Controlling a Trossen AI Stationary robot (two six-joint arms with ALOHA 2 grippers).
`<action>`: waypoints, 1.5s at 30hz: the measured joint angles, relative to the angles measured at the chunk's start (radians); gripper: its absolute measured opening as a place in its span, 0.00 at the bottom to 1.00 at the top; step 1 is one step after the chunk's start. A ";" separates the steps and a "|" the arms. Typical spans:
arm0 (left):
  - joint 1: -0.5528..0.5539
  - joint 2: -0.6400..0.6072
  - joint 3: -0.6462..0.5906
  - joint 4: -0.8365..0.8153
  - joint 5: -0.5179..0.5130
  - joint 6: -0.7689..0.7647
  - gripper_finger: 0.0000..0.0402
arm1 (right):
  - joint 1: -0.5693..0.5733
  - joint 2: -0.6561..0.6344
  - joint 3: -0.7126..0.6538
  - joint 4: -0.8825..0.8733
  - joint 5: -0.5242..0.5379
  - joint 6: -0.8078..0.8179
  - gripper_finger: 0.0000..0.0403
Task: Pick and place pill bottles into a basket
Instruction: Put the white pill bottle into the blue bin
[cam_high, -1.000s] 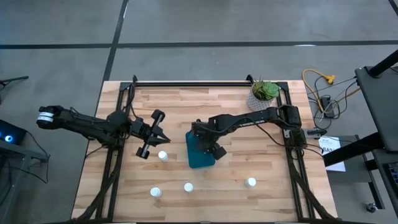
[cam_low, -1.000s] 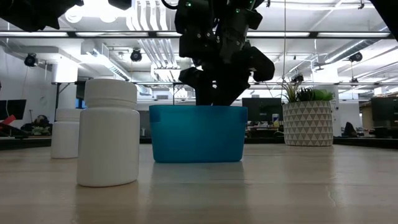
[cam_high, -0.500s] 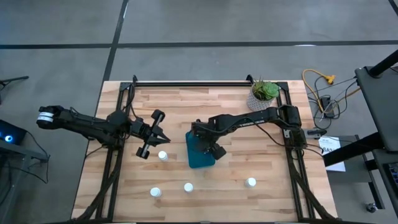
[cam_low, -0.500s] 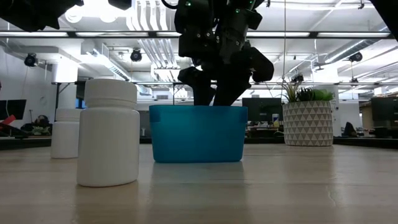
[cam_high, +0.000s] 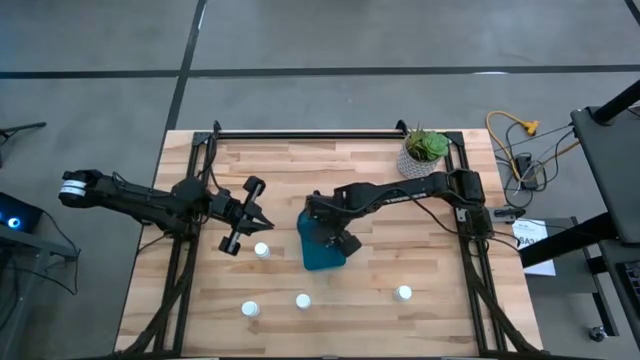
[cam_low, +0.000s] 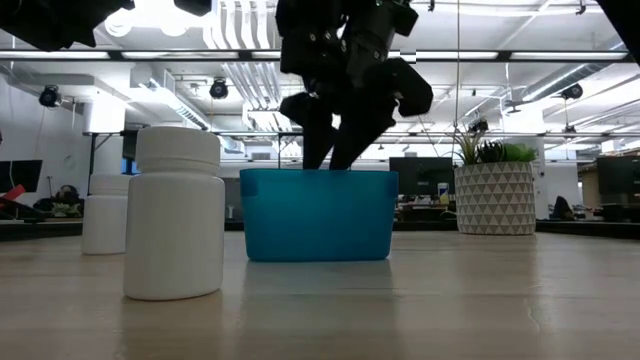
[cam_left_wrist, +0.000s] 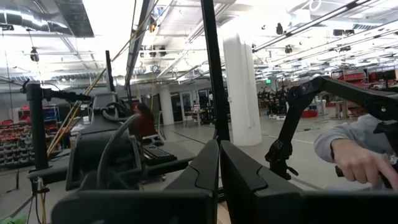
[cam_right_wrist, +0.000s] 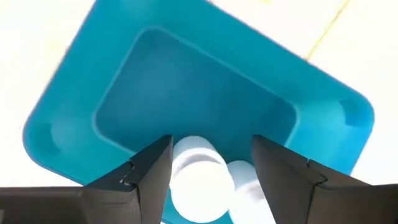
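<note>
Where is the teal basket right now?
The basket sits near the table's centre in the high view, directly beneath the right gripper, with a loose pill bottle on its left-arm side.

Your right end effector (cam_right_wrist: 208, 165) points straight down, fingers spread apart. Your left end effector (cam_left_wrist: 219, 163) waits level, fingers apparently pressed together.

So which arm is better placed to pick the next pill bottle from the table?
Left. The left gripper hangs shut beside a pill bottle, while the right gripper is open over the basket.
</note>
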 joint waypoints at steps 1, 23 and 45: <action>0.000 0.000 0.000 0.000 0.000 0.000 0.00 | 0.000 0.000 0.012 -0.010 0.000 0.008 0.52; 0.000 0.000 0.000 0.000 0.000 0.000 0.00 | 0.023 -0.002 0.215 -0.299 0.000 0.518 0.52; 0.000 0.000 0.000 0.000 -0.002 0.000 0.00 | 0.191 -0.037 0.183 -0.443 0.236 0.700 0.52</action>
